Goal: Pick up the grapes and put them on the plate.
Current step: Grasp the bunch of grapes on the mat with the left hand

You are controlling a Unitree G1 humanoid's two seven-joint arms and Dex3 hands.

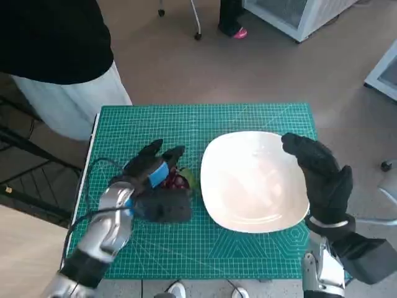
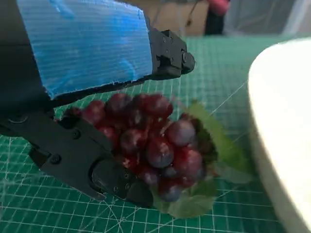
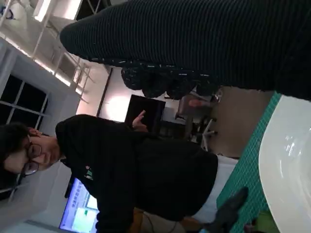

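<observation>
Head view, left to right: a person (image 1: 56, 56) in a black top and pale trousers stands off the table's far-left corner. Green cutting mat (image 1: 205, 248) covers the small table. Left forearm comes up from the lower left; left hand (image 1: 152, 171), blue tape on its back, sits over the grapes (image 1: 178, 181) on the mat, just left of the plate (image 1: 251, 183). Only a sliver of dark red fruit and a bit of green leaf shows past the hand here.

Left wrist view is clearer — grapes (image 2: 155, 145), a dark red bunch with green leaves under it, lie on the mat (image 2: 48, 213) between the black fingers (image 2: 92, 165) on one side and the upper finger part by the taped back on the other. Fingers touch the bunch and are closed round it; bunch looks to be resting on the mat, cannot tell if lifted at all. White plate rim (image 2: 282, 121) is just beside the leaves, apart from them.

Right side: plate is white, square with rounded corners, bare inside. Right hand (image 1: 319, 174) in the black knit glove hovers above the plate's right rim, fingers reaching over its far-right edge.

Right wrist view: glove (image 3: 204, 43) across the frame, plate edge (image 3: 286, 165), mat strip, and the person (image 3: 141, 179) in black beyond the table.
</observation>
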